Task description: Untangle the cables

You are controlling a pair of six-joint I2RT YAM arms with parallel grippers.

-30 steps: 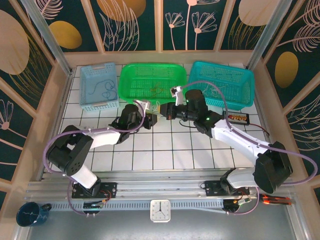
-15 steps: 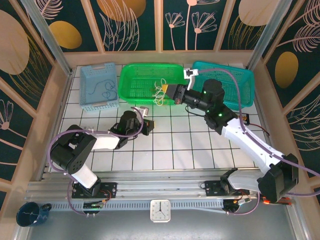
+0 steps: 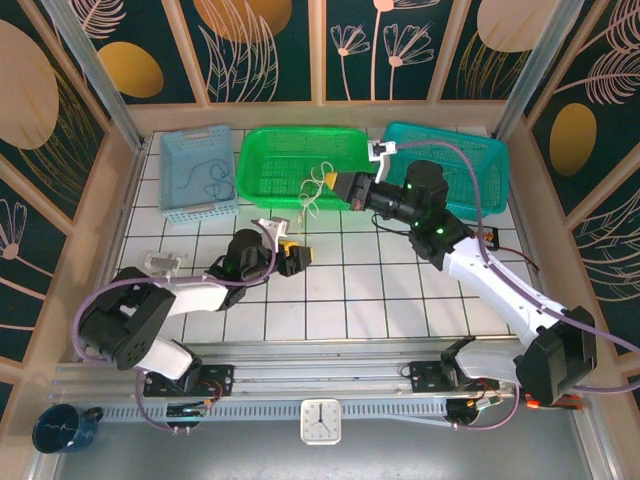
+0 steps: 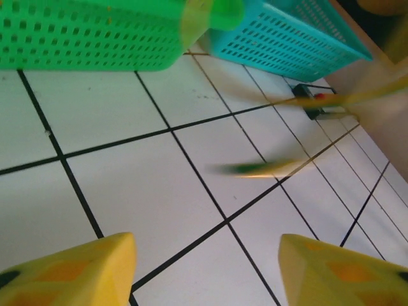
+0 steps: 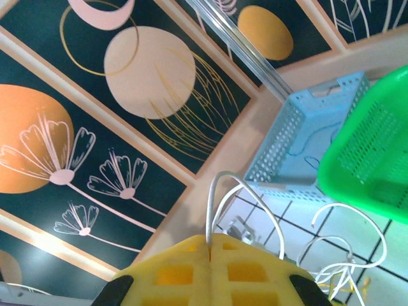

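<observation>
Over the far middle of the table (image 3: 380,300), the right gripper (image 3: 338,184) pinches a whitish cable (image 3: 314,192) between fully closed fingers, well above the near rim of the green basket (image 3: 262,190). The left gripper (image 3: 293,256) hovers low over the tiles nearer the middle, its jaws apart and holding nothing. A blurred streak (image 4: 255,169) crosses the tiles ahead of it, too smeared to identify.

The cable hangs in slack loops from the pinch. Its long axis runs mostly downward, and its free curls trail from the fingers toward the table's left edge. A dark cable (image 3: 205,178) lies in the light blue basket (image 3: 222,207) at the far left corner.

The step in hand appears to be holding the tangle up while the left gripper works the hanging strands loose. Done well, that likely means keeping the pinch firm, keeping the lowest loop clear of the basket rim, and drawing the strands out smoothly so the curls do not swing and snag the mesh or the other arm. The right fingers should open only once the loops are untangled.
</observation>
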